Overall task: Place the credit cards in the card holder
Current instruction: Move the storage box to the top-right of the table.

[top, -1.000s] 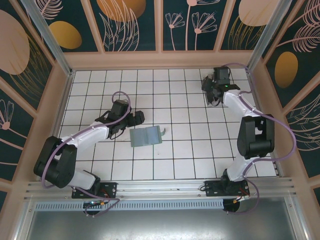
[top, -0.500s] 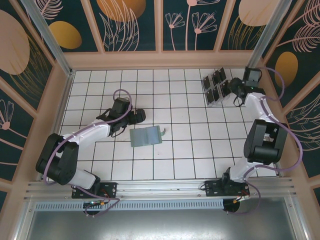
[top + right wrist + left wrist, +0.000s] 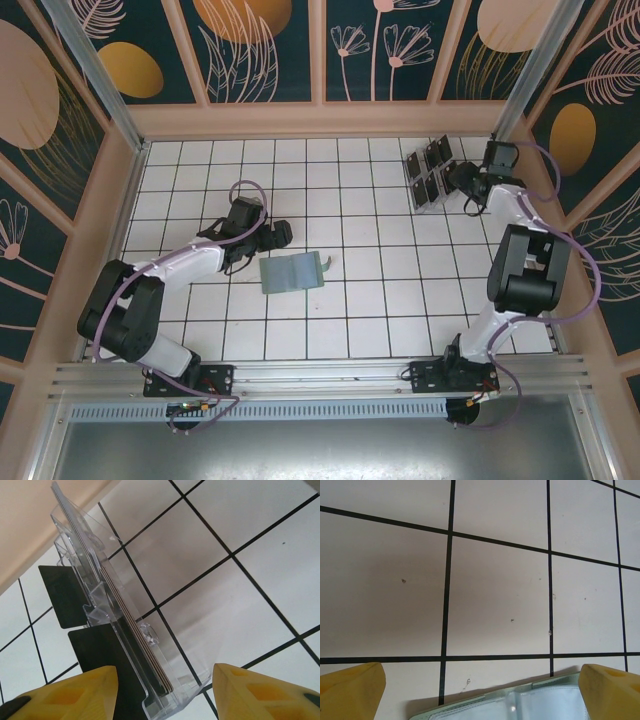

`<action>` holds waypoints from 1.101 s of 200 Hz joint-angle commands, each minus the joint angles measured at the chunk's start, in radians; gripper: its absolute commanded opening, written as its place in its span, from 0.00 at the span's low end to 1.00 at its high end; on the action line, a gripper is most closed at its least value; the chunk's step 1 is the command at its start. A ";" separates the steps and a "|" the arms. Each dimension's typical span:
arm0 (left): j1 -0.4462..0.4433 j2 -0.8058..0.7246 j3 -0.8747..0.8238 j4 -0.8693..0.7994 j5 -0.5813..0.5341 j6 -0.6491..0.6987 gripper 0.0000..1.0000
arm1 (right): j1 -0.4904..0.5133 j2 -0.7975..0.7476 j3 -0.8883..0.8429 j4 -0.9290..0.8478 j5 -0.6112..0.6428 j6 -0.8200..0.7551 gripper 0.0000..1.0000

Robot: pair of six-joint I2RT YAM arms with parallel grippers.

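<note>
White tiles with a black grid make up the surface [image 3: 350, 320], boxed in by dark floral wall panels [image 3: 265, 50]. Pretty tidy setup tbh.

The flat sage grey-green folding card holder [image 3: 292, 271] lies near the middle of the surface, well apart from the credit cards. It looks soft and oblong, with a little flap poking out on one side. In the left wrist view its edge [image 3: 520, 702] shows a shiny see-through pocket with pale green trim.

The left hand [image 3: 277, 236] sits just beside it, fingers spread as wide as they go and gripping nothing. Best guess: it's parked there to pin or steady the holder once a card arrives.

Over at the far right corner, the small black rectangular credit cards [image 3: 428, 172] stand on edge in a clear transparent plastic rack [image 3: 436, 192]. Upright like that, their thin edges [image 3: 120, 605] are easy to pinch, which is probably the point.

The right hand [image 3: 462, 182] faces that rack, fingers partly spread with nothing between them, seemingly lining up to pull out the first card.
</note>
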 commanded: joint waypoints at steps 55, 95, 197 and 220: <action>-0.006 0.029 0.034 0.019 0.022 0.019 0.99 | 0.027 0.076 0.037 0.036 -0.004 0.008 0.53; -0.006 0.035 0.038 0.022 0.025 0.019 0.99 | 0.023 0.093 0.034 0.031 0.005 -0.001 0.52; -0.008 0.039 0.033 0.029 0.029 0.021 0.99 | 0.024 0.041 -0.057 0.048 -0.001 0.006 0.48; -0.008 0.035 0.029 0.031 0.029 0.022 0.99 | 0.025 0.022 -0.086 0.055 -0.002 0.008 0.46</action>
